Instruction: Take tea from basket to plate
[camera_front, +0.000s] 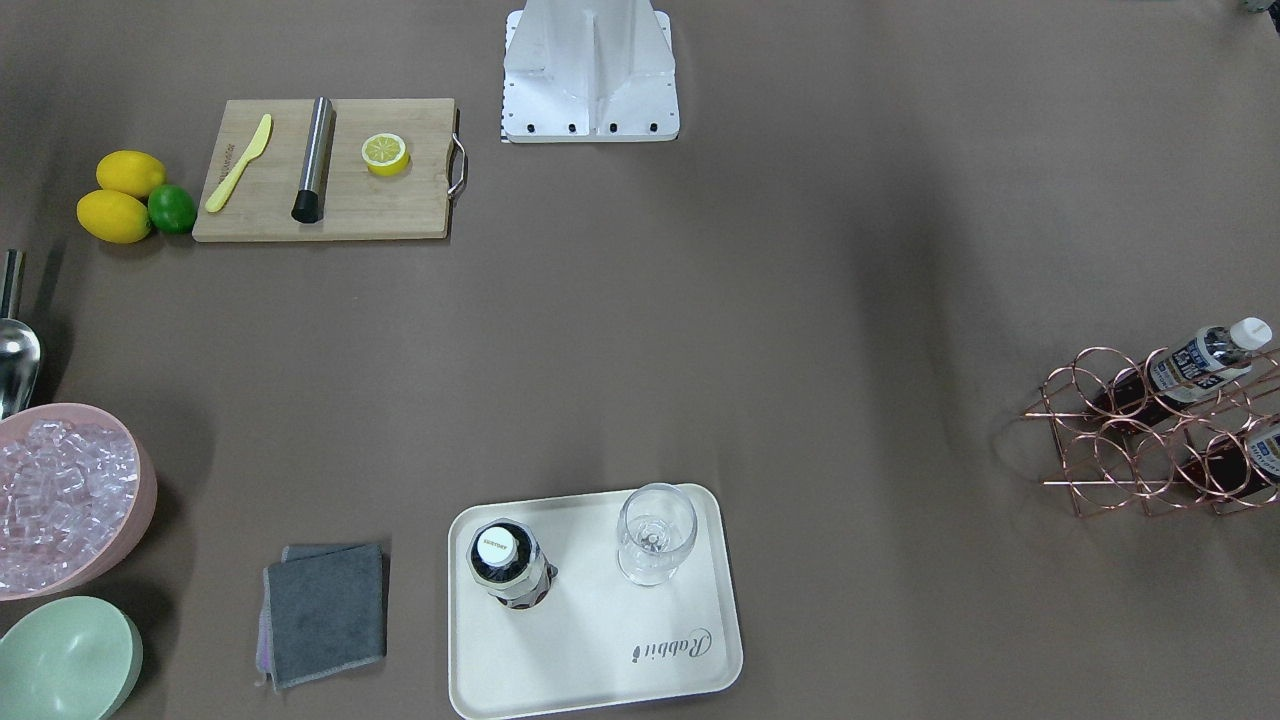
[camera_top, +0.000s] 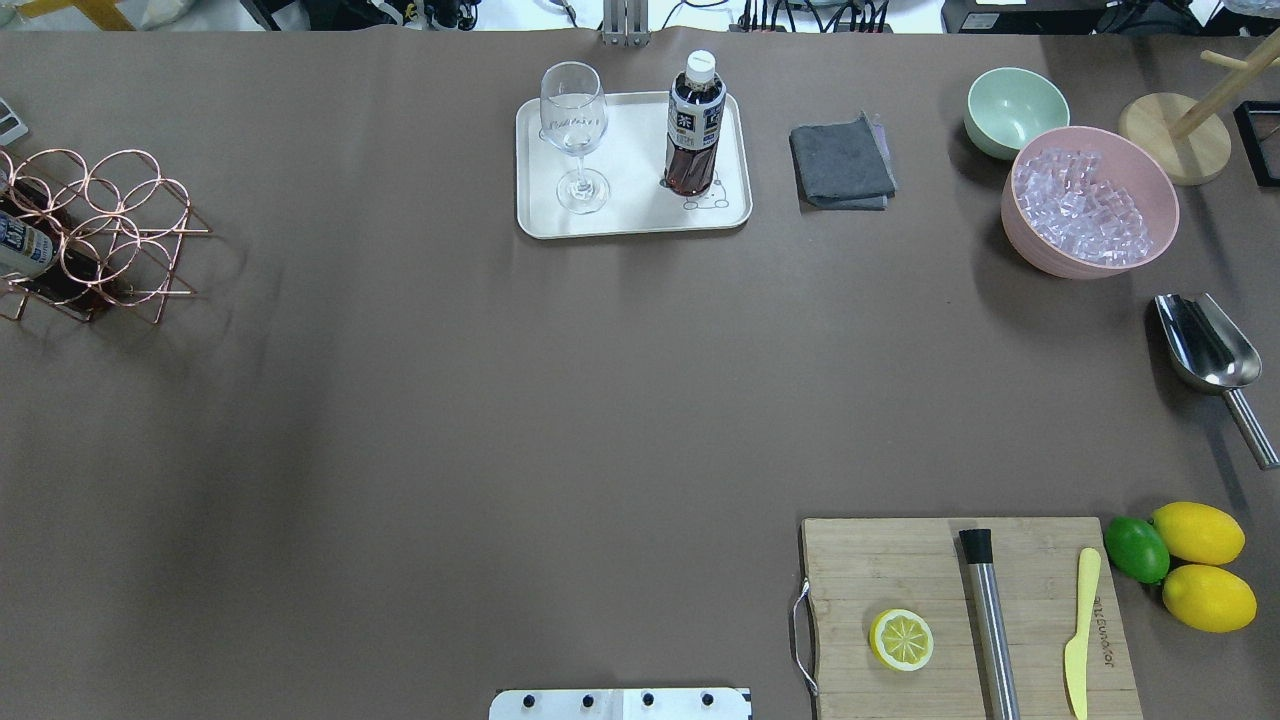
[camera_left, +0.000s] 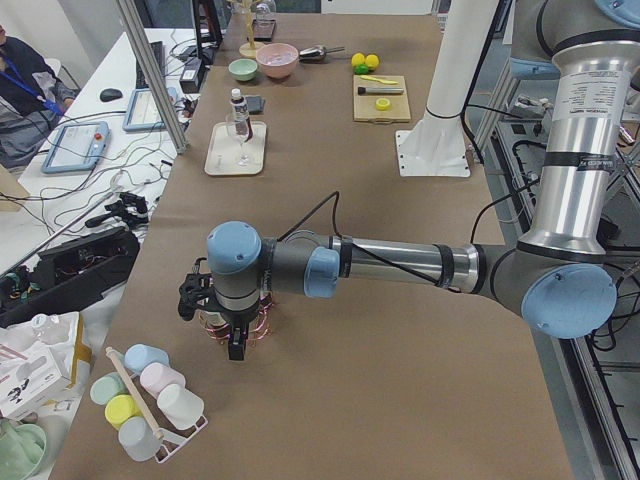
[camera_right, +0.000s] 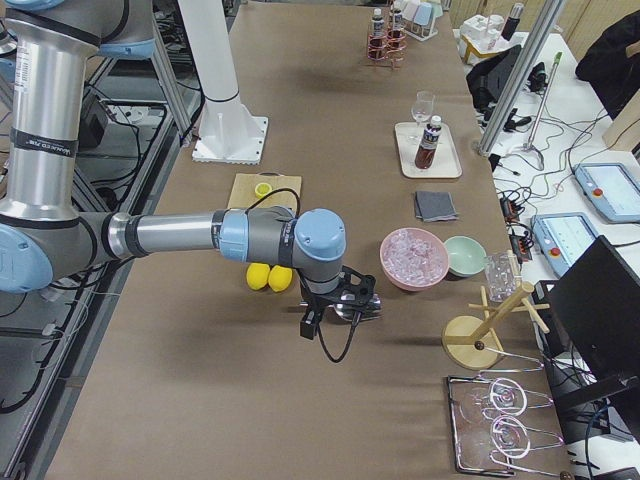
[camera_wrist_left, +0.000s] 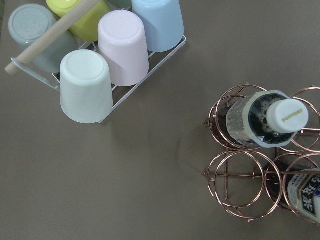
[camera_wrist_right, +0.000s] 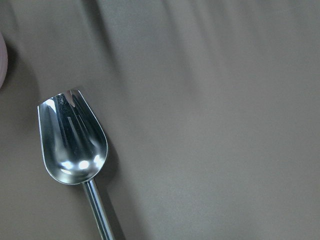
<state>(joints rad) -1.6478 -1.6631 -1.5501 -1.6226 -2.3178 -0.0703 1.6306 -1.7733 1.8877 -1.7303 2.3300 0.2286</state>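
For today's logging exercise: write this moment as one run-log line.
tea: upright on plate; basket: holds two bottles; left gripper: near basket; right gripper: near scoop

The table (camera_top: 450, 420) is carrying the plate (camera_top: 635, 150) at the operators' edge, with cloth (camera_top: 840, 165), bowl (camera_top: 1010, 105) and tub (camera_top: 1045, 262) sitting toward its right end — the basket (camera_top: 110, 235) is standing at the left end, the board (camera_top: 860, 570) lying near the robot-side right corner.

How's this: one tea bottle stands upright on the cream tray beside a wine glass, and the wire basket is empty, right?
No: the wire basket holds two bottles, as the left wrist view shows. The tray part is right.
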